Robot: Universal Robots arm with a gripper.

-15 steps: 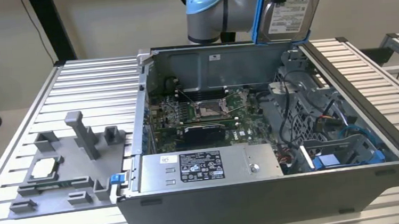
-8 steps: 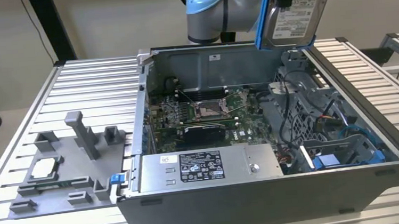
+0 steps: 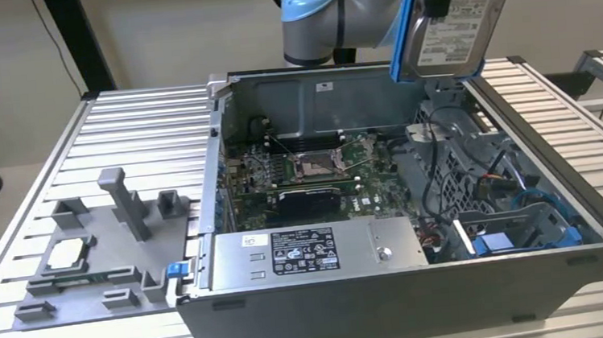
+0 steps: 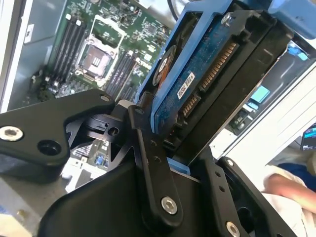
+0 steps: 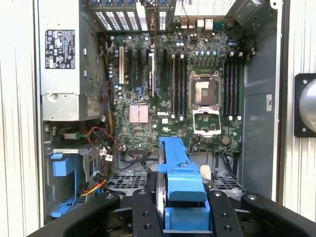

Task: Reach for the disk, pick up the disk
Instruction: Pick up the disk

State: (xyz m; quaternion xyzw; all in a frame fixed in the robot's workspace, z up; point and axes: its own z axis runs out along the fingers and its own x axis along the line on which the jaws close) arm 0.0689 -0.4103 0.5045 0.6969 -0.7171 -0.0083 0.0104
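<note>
Item: the disk (image 3: 451, 20), hard drive in blue carrier rails, white label facing the exterior view, held upright in the air above the right end of the open computer case (image 3: 562, 197). I log the gripper (image 4: 173, 143) as clenched on the disk, black fingers (image 4: 148, 163) pressed on either side (connector edge showing in the second wrist view). Below: motherboard (image 5: 187, 89), power supply (image 3: 308, 253). On the exterior view's left: grey fixture (image 3: 93, 258), slatted table (image 3: 136, 125).
</note>
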